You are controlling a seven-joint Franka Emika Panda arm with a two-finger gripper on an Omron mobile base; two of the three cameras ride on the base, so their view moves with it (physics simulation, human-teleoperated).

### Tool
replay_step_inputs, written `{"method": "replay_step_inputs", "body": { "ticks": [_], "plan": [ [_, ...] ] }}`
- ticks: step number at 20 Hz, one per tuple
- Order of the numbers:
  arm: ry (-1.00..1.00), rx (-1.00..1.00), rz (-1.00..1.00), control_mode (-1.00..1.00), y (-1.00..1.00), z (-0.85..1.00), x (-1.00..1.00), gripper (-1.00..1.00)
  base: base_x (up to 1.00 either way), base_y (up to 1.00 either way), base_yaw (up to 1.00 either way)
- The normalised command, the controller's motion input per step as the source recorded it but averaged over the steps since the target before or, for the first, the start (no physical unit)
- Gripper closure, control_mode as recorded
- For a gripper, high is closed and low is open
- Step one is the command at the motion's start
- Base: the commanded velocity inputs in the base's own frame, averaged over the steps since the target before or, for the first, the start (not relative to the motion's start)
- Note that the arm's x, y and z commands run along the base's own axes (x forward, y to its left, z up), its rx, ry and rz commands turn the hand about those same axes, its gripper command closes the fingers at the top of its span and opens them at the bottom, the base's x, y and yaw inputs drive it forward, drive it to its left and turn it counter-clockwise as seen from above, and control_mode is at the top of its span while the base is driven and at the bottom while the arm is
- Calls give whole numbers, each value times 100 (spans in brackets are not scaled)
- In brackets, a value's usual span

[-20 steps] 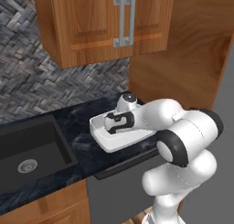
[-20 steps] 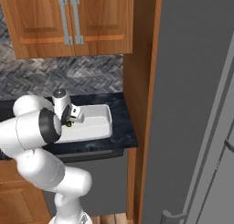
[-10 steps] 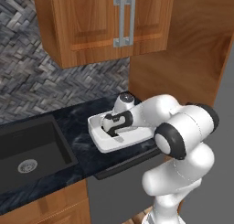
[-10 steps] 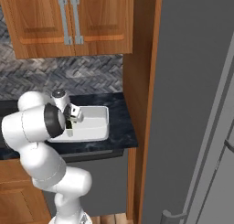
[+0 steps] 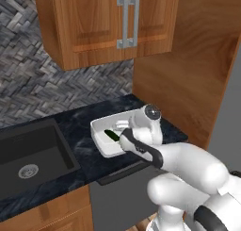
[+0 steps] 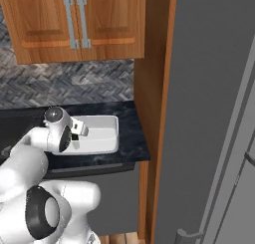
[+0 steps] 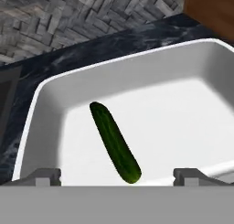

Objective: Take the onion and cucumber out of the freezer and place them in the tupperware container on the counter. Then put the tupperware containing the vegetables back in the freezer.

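- The freezer (image 6: 209,113), a tall grey front, fills the 3 o'clock side of the right base view, past a wooden side panel (image 6: 152,88).
- The counter (image 5: 80,145), a black-marbled slab, runs under wooden wall cabinets (image 5: 108,22) and a grey herringbone backsplash (image 5: 28,84).
- A dark sink basin (image 5: 28,159) is sunk into the counter at 9 o'clock in the left base view.
- The tupperware container (image 7: 183,67) sits on the counter at the end near the wooden panel, apart from the sink.
- The gripper (image 7: 116,175) hangs just above the container, its two dark tips spread wide apart with nothing between them.
- The cucumber (image 7: 114,141) lies flat on the container's floor, running from 11 o'clock to 5 o'clock in the hand view, free of both tips.
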Motion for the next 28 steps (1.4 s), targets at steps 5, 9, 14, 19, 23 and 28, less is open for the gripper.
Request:
{"method": "replay_step_inputs", "body": {
  "ticks": [5, 9, 14, 19, 23, 28],
  "plan": [
    [-28, 16, 0, -100, -44, 100, -92, -100, 0, 0, 0],
    [-23, 14, 0, -100, -3, 100, -64, -100, 0, 0, 0],
    [-15, 9, 0, -100, -1, 100, -75, -100, 0, 0, 0],
    [4, 1, 0, -100, -17, 100, -89, -100, 0, 0, 0],
    [21, 0, -2, -100, -40, 69, -93, -100, 0, 0, 0],
    [26, -5, -1, -100, -41, 7, -68, -100, 0, 0, 0]
  ]
}}
